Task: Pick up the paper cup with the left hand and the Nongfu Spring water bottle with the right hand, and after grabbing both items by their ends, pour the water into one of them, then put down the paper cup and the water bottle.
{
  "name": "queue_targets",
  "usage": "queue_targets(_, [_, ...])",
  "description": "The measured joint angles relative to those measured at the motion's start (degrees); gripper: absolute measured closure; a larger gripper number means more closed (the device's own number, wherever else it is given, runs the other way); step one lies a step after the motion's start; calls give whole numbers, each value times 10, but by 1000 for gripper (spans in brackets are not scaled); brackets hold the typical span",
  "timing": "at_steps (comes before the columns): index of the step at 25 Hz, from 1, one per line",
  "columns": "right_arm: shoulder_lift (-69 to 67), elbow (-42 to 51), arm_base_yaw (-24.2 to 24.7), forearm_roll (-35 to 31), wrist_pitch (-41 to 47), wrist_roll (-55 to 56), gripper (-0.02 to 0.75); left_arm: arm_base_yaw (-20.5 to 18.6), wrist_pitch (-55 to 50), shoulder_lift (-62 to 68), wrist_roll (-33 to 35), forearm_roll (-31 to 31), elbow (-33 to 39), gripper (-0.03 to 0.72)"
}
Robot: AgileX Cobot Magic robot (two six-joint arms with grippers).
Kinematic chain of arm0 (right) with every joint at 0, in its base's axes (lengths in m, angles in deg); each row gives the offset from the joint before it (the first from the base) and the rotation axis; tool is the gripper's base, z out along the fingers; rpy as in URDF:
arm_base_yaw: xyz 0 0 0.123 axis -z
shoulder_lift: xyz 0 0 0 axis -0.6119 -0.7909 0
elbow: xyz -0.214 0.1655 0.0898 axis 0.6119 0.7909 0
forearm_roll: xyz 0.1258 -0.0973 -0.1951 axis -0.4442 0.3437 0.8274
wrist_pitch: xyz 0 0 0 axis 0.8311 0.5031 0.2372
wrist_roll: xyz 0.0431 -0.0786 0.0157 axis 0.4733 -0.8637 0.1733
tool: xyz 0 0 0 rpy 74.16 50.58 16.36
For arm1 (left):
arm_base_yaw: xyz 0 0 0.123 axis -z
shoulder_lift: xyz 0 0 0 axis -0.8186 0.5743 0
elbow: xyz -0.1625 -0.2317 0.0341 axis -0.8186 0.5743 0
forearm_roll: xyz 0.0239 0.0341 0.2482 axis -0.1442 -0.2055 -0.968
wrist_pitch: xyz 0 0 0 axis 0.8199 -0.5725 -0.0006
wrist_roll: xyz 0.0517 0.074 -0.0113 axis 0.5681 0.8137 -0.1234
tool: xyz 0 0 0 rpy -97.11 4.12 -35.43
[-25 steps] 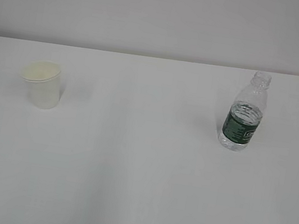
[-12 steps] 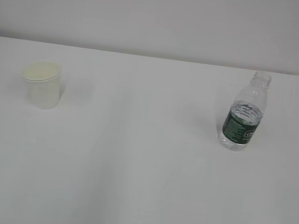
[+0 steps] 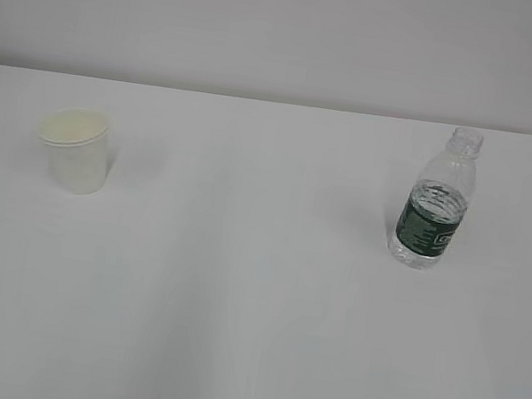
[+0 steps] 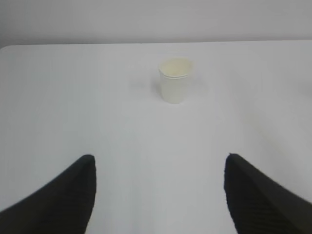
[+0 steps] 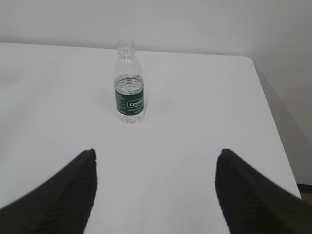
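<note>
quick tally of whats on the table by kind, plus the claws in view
paper cup: 1
water bottle: 1
open claw: 2, the left claw and the right claw, both empty and well short of the items
total: 4

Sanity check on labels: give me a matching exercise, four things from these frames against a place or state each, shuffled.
Things:
1. paper cup
2. water bottle
3. left pincer
4. table

States:
A. white, bearing both items
B. open, short of the cup
C. upright, uncapped, on the right in the exterior view
D. upright, on the left in the exterior view

Pairs: 1-D, 2-C, 3-B, 4-A
</note>
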Motion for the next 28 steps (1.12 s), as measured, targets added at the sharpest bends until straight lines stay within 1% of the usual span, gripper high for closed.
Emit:
queue_targets(4, [-14,0,0,0,-22,0,164,0,36,39,0,0,0,101])
queue_targets(11, [-86,0,0,0,-101,0,164,0,104,95,10,0,0,101])
queue_targets(17, [-144,0,0,0,-162,0,164,0,140,132,18,0,0,101])
queue_targets(23, [-186,0,0,0,-220,0,164,0,211,183,29,-7,0,101])
queue_targets(28, [-218,0,0,17,-260,0,164,0,250,227,30,-2,0,101])
